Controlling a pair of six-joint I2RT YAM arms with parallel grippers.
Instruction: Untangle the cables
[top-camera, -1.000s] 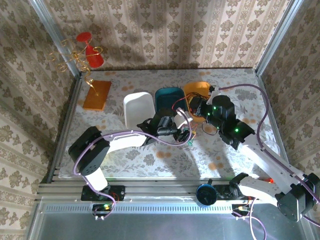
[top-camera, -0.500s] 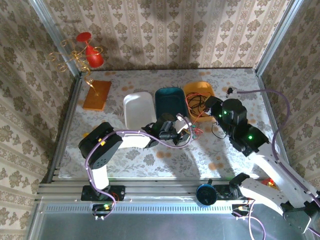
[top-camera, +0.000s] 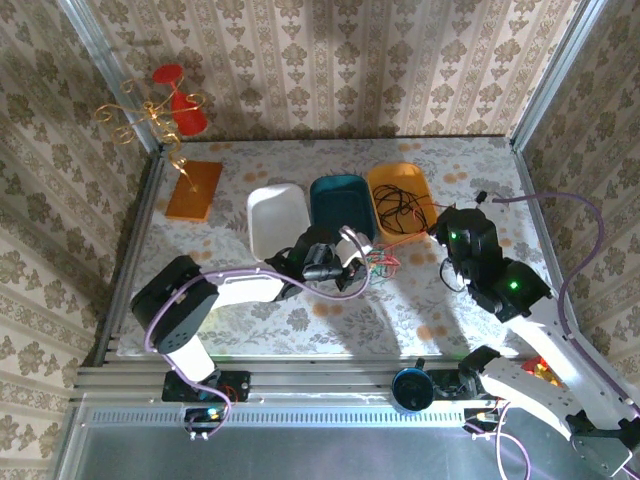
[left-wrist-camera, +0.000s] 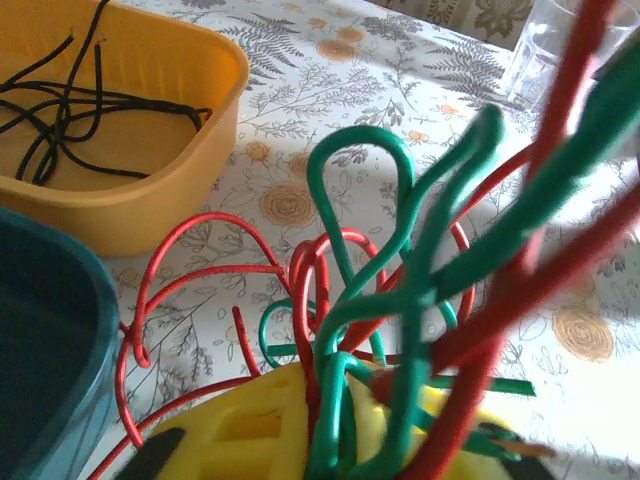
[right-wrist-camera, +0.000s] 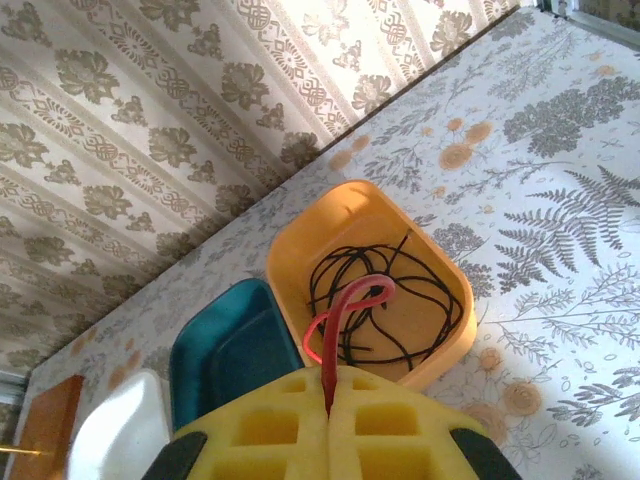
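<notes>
A tangle of red and green cables (left-wrist-camera: 400, 280) fills the left wrist view, and my left gripper (left-wrist-camera: 340, 410) is shut on its strands between yellow pads. From above, that bundle (top-camera: 382, 264) lies just below the teal tray, at the left gripper (top-camera: 362, 258). My right gripper (right-wrist-camera: 330, 405) is shut on a loop of red cable (right-wrist-camera: 345, 310), which hangs in front of the orange tray. It sits to the right of the bundle in the top view (top-camera: 441, 234). A black cable (right-wrist-camera: 400, 290) lies coiled inside the orange tray (top-camera: 398, 167).
Three trays stand in a row at mid-table: white tray (top-camera: 278, 215), teal tray (top-camera: 338, 180) and the orange one. An orange block (top-camera: 193, 190) lies at the far left, with a red and gold wire ornament (top-camera: 170, 100) behind it on the wall. Patterned walls close off three sides.
My left gripper has closed on the red and green bundle. My right gripper has drawn back to the right, away from the orange tray, still pinching the red cable; the black cable now lies in that tray.
</notes>
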